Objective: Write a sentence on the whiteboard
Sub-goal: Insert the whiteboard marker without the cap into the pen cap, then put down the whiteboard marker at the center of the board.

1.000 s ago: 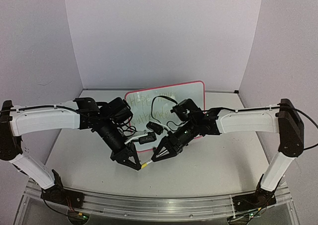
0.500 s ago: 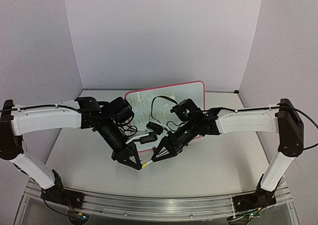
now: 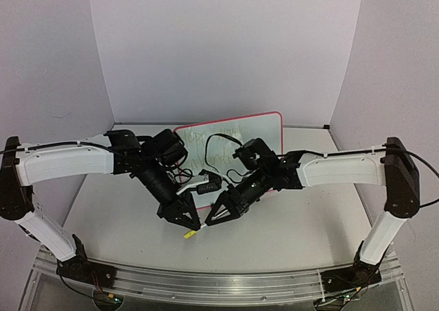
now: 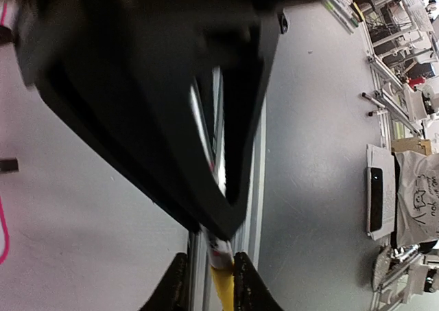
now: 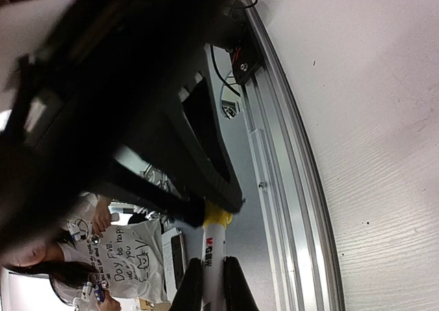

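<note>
My two arms reach in from either side and meet in front of the whiteboard (image 3: 264,132). The forearms are nearly level and the wrists bend down and inward, so both claws point at each other just above the table (image 3: 302,222).

My right claw (image 3: 210,220) is clenched on the white barrel of the marker (image 5: 211,249); in the right wrist view my two fingers pinch it from both sides. My left claw (image 3: 192,223) straddles the marker's yellow end (image 4: 222,289). I cannot tell whether those fingers press it or hang loose, since one looks to touch and the other seems to stand slightly off. The yellow end pokes out past the left claw, away from the whiteboard.

I count two arms, two claws, one marker and one whiteboard. The whiteboard stands tilted behind my claws, its pink frame showing along the top edge. The sentence (image 3: 206,134) sits on it in two faint yellow-green lines, partly hidden behind my wrists, and I cannot read it.
</note>
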Robot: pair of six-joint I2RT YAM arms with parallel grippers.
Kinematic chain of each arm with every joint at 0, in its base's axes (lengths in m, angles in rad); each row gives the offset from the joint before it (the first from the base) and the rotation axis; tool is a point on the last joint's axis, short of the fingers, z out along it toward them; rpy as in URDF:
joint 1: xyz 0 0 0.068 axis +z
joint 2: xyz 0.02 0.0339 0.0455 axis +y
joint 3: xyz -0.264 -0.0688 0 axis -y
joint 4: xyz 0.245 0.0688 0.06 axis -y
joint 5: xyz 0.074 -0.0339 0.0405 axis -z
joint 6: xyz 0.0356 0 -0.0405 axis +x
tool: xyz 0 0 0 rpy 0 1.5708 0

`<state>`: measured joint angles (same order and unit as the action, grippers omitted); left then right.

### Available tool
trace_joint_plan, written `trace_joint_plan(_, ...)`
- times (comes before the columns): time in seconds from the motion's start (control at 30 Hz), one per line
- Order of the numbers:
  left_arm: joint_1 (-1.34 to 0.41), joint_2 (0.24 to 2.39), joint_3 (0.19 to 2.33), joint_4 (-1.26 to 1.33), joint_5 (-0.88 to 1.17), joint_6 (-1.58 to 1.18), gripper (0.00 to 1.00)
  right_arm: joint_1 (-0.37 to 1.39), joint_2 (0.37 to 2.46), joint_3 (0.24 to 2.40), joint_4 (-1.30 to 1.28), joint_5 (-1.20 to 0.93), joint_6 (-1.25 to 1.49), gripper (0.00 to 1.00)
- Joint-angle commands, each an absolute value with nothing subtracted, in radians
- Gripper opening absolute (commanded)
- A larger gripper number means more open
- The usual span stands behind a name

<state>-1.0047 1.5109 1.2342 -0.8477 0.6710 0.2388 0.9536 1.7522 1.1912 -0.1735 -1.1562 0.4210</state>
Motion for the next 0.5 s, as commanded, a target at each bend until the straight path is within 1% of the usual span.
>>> trace_joint_plan(0.0,-0.996,1.395,1.266,-0.635,0.559,0.279,0.31,0.999,1.672,1.182,-0.160,-1.151,0.398,0.00)
trace_joint_plan(0.2,-0.996,1.291,1.177,-0.654,0.475,0.231,0.53,0.939,1.593,1.155,-0.181,-1.100,0.396,0.00)
trace_joint_plan(0.37,-0.994,1.232,1.108,-0.606,0.443,0.150,0.63,0.895,1.523,1.139,-0.196,-0.957,0.405,0.00)
trace_joint_plan(0.47,-0.983,1.181,1.057,-0.546,0.314,0.088,0.69,0.844,1.455,1.109,-0.221,-0.780,0.417,0.00)
